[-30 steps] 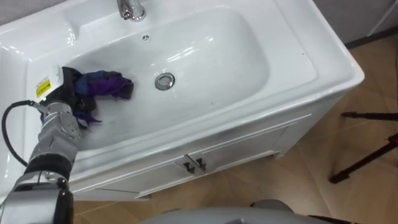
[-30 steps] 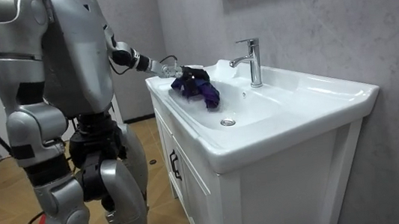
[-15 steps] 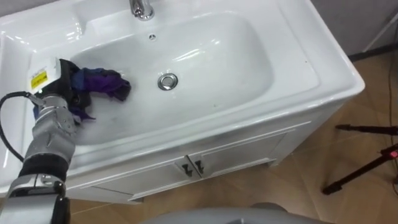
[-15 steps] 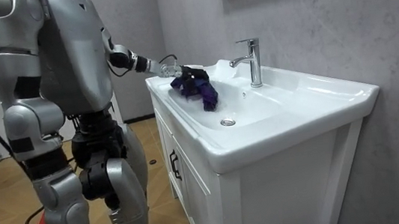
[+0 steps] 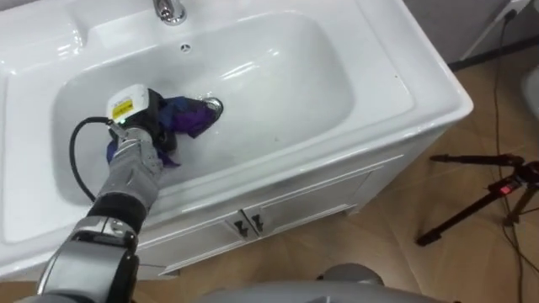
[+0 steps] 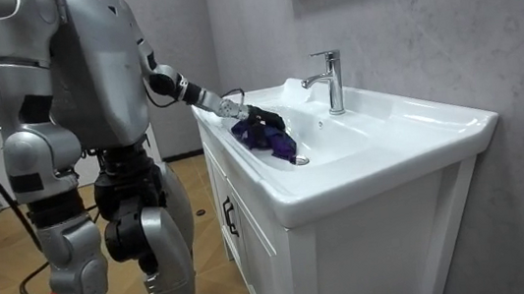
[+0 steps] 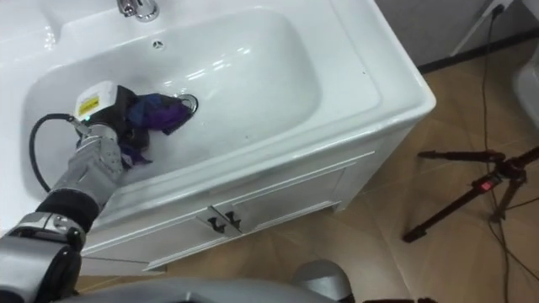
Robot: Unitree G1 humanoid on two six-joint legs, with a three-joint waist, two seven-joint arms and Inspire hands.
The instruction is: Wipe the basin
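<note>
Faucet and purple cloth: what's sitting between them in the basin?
Nothing loose. In the left eye view, between the faucet and the purple cloth there is just the bare white wall of the basin with its small overflow hole.

eye views close above, looking down into basin [image 5: 396, 63], room view farther off, side-on, same basin

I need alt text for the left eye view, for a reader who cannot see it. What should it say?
The robot's left hand grips a purple cloth on the bottom of a white basin, at the drain. The faucet is at the top edge, and the cabinet doors show below the basin.
</note>
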